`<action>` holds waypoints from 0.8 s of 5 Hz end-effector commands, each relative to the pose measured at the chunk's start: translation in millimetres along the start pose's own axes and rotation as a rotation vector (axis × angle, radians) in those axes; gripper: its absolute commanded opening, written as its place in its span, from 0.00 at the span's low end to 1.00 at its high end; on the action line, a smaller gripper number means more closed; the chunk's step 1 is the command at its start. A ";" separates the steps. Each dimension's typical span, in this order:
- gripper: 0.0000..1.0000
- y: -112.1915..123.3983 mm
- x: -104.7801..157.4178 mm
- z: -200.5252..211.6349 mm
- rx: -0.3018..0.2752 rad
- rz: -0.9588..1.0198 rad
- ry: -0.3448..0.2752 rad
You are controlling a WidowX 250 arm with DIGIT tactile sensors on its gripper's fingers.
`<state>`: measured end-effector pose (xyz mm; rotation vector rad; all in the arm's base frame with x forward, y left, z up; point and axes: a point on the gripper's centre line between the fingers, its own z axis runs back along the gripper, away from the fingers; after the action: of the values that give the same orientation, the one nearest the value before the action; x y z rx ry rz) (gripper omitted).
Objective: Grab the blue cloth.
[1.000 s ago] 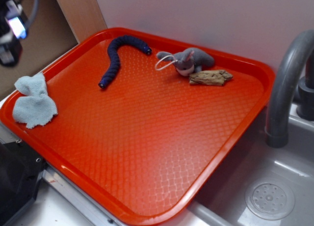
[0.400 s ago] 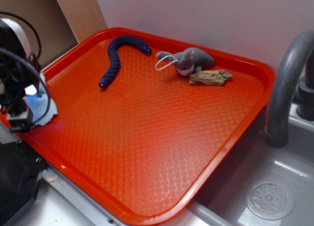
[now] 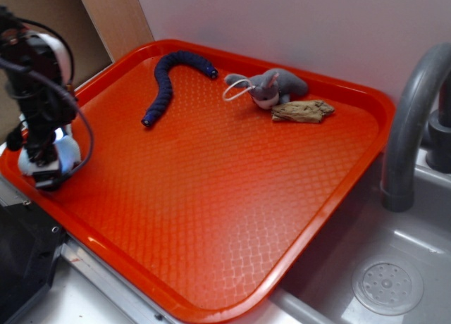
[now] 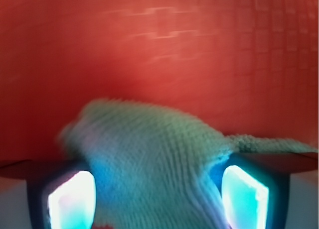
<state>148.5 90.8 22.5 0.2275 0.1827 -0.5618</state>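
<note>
The blue cloth [image 3: 68, 151] lies at the left edge of the red tray [image 3: 211, 190], mostly hidden under my arm. My gripper [image 3: 45, 170] is lowered onto it. In the wrist view the pale woven cloth [image 4: 149, 154] is bunched up between my two lit fingers [image 4: 70, 199], which stand wide apart on either side of it. My gripper [image 4: 157, 201] is open around the cloth, with the red tray floor [image 4: 174, 50] behind it.
A dark navy ribbed snake toy [image 3: 163, 84], a grey plush animal [image 3: 271, 86] and a brown wood piece [image 3: 303, 111] lie at the tray's back. A grey faucet [image 3: 409, 127] and sink basin [image 3: 387, 285] are at the right. A wall runs behind the tray.
My arm has come in from the upper left and dropped onto the cloth, covering most of it. The toys have not moved.
</note>
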 end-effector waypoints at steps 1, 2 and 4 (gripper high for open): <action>0.00 7.7 -1.4 -6.4 0.034 0.045 0.043; 0.00 5.8 -2.0 -5.6 0.053 0.044 0.041; 0.00 6.5 -0.4 -4.4 0.064 0.047 0.040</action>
<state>144.0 96.2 18.1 0.2942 0.2295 -0.5399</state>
